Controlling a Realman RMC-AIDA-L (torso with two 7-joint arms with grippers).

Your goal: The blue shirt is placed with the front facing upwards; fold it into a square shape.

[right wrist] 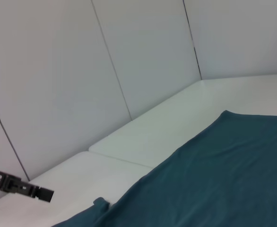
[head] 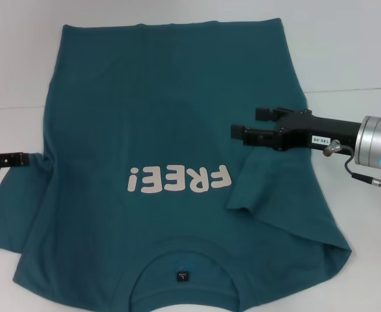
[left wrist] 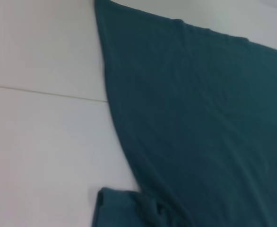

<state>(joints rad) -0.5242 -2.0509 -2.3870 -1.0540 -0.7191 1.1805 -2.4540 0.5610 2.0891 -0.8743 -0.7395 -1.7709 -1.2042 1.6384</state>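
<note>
The blue shirt [head: 164,117] lies flat on the white table, front up, with the whitish "FREE!" print [head: 179,179] in the middle and the black neck label [head: 182,276] at the near edge. Its right sleeve [head: 262,188] is folded inward over the body. My right gripper [head: 250,125] is open and empty, well above the shirt's right side, past that fold. My left gripper [head: 15,158] is at the shirt's left edge by the left sleeve [head: 8,214]. The shirt also shows in the left wrist view [left wrist: 200,118] and the right wrist view [right wrist: 214,175], where the left gripper [right wrist: 30,189] is far off.
The white table [head: 346,52] shows bare beyond the shirt's hem and on both sides. White wall panels [right wrist: 143,56] rise behind the table's far edge.
</note>
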